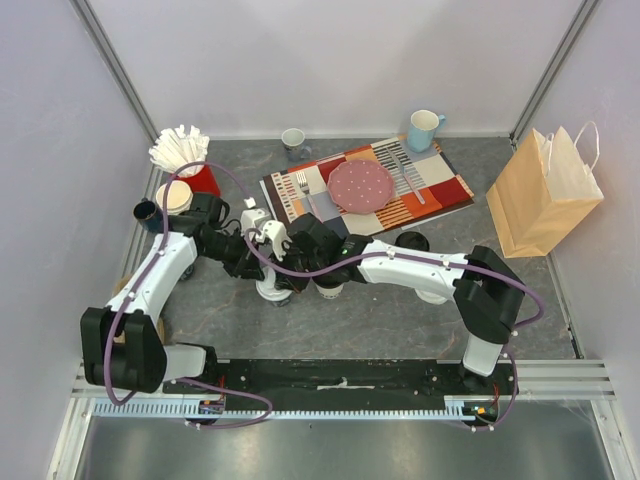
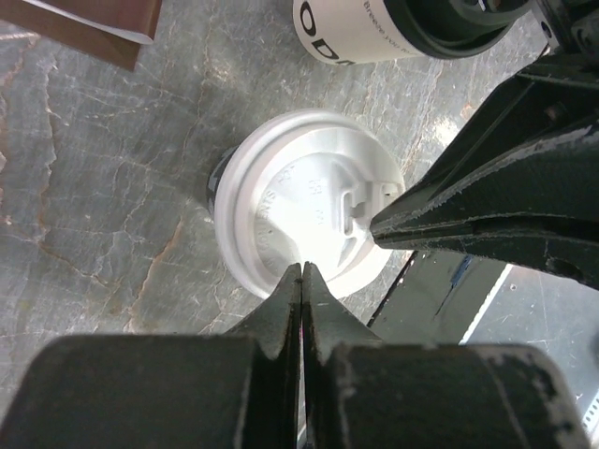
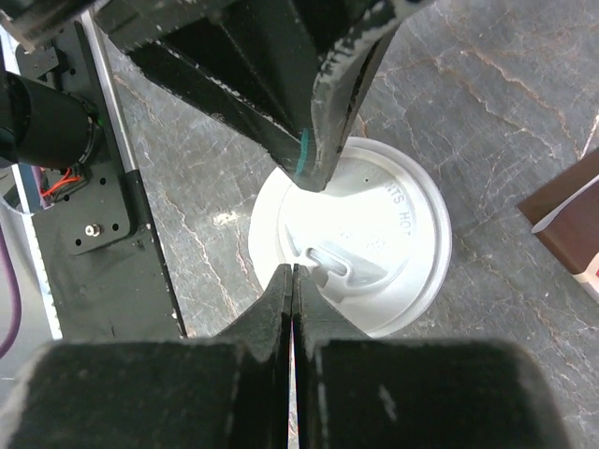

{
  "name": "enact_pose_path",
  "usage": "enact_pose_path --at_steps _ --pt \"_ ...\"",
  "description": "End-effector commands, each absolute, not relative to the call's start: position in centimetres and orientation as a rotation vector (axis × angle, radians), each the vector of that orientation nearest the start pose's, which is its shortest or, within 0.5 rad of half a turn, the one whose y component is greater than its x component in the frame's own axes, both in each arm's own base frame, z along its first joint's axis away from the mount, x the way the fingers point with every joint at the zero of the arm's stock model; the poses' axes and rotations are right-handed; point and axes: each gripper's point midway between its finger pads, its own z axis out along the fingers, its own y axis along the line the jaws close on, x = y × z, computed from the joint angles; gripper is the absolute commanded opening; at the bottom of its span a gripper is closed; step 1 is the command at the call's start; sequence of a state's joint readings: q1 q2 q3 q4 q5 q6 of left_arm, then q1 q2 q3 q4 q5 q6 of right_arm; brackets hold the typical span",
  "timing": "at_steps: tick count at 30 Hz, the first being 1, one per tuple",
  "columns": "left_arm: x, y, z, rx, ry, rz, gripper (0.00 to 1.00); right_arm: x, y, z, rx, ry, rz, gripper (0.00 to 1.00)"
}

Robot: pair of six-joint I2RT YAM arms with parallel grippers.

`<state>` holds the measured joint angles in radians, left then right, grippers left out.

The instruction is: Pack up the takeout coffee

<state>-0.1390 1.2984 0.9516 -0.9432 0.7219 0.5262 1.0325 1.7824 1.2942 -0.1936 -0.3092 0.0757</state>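
A black paper cup with a white sip lid (image 2: 304, 210) stands on the grey stone tabletop between both arms, and shows in the right wrist view too (image 3: 374, 234). My left gripper (image 2: 301, 271) is shut, with its tips at the lid's near rim. My right gripper (image 3: 293, 271) is also shut, and its tips rest on the lid beside the sip tab. Neither holds anything. The cream-white cup with a black lid (image 2: 374, 28) sits just beyond; I cannot tell if it is upright. From above, both grippers (image 1: 280, 272) meet over the white lid (image 1: 268, 291).
A tan paper bag (image 1: 545, 190) stands open at the right. A striped placemat (image 1: 440, 195) with a pink plate (image 1: 362, 185) lies behind. At the back are a blue mug (image 1: 423, 130) and a grey mug (image 1: 293, 140), and at the left a red holder (image 1: 183, 155) and stacked cups (image 1: 174, 197).
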Motion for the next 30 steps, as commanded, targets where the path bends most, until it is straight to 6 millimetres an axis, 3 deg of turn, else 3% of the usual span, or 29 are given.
enact_pose_path --at_steps 1,5,8,11,15,18,20,24,30 --pt "21.4 -14.4 16.2 1.053 2.231 -0.918 0.02 21.1 45.4 17.2 -1.226 1.946 0.931 0.00" --pt "21.9 -14.8 17.7 1.047 2.188 -0.928 0.02 22.4 46.0 19.1 -1.188 1.908 0.899 0.00" --pt "22.1 -14.6 16.4 1.035 2.231 -0.927 0.02 22.7 46.0 18.6 -1.170 1.932 0.878 0.00" --pt "22.5 -14.3 14.5 1.008 2.282 -0.905 0.02 22.8 45.2 16.0 -1.160 2.004 0.842 0.00" --pt "22.5 -14.0 12.2 0.998 2.338 -0.895 0.02 22.0 43.6 10.9 -1.167 2.122 0.812 0.00" --pt "22.4 -13.8 11.4 1.001 2.366 -0.889 0.02 21.6 43.2 9.3 -1.170 2.155 0.815 0.00" --pt "22.4 -13.8 11.4 1.007 2.362 -0.885 0.02 21.6 43.2 9.3 -1.170 2.156 0.819 0.00" --pt "22.4 -13.7 12.2 1.015 2.331 -0.865 0.02 21.8 43.6 11.8 -1.167 2.098 0.831 0.00" --pt "21.9 -14.9 16.5 1.031 2.211 -0.927 0.02 22.0 44.4 16.3 -1.195 2.004 0.850 0.00"
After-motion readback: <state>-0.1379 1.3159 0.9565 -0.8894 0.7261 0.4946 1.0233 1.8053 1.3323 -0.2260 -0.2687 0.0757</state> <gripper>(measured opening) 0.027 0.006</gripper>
